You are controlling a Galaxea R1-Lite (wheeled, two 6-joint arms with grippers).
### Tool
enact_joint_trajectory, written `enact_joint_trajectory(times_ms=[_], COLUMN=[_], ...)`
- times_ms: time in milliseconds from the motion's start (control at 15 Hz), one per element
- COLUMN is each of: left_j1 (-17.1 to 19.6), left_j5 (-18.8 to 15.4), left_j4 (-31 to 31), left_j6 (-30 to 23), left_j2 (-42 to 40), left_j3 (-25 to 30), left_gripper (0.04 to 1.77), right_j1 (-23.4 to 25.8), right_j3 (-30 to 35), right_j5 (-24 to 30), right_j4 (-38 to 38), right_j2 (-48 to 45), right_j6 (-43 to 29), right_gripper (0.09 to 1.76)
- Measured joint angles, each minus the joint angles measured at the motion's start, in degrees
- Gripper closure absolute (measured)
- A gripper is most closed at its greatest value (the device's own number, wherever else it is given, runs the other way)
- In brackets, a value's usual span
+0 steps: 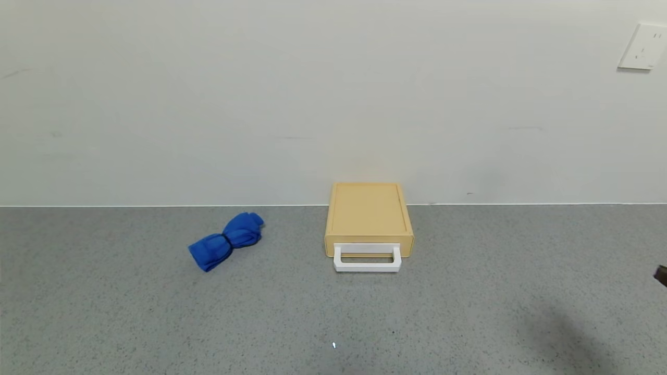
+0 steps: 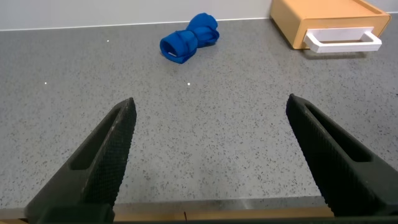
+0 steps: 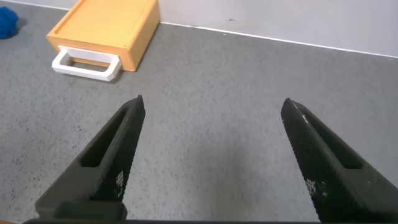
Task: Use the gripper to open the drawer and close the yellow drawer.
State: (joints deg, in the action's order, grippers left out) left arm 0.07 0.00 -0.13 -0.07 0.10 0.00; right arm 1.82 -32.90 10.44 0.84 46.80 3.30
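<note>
The flat yellow box stands against the wall at the table's middle, with its drawer pushed in and the white loop handle facing me. It also shows in the left wrist view and the right wrist view. My right gripper is open and empty over bare table, well to the right of the box; only a dark tip shows at the head view's right edge. My left gripper is open and empty near the table's front edge, out of the head view.
A blue rolled cloth lies on the grey speckled table left of the box, also in the left wrist view. A white wall backs the table, with a socket plate at upper right.
</note>
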Motion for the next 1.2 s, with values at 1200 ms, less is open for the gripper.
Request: enact_joint_trajectory(times_ms=[1200], left_j1=[0.0], left_j5=[0.07], left_j4=[-0.02], left_j6=[-0.09], left_j2=[0.0], left_j3=[0.0], left_gripper=[0.07], right_j1=[-0.37], right_j3=[5.62], right_j5=[5.49], right_j4=[-18.33], right_j2=[-32.83], right_j6=[-5.41], right_gripper=[0.15])
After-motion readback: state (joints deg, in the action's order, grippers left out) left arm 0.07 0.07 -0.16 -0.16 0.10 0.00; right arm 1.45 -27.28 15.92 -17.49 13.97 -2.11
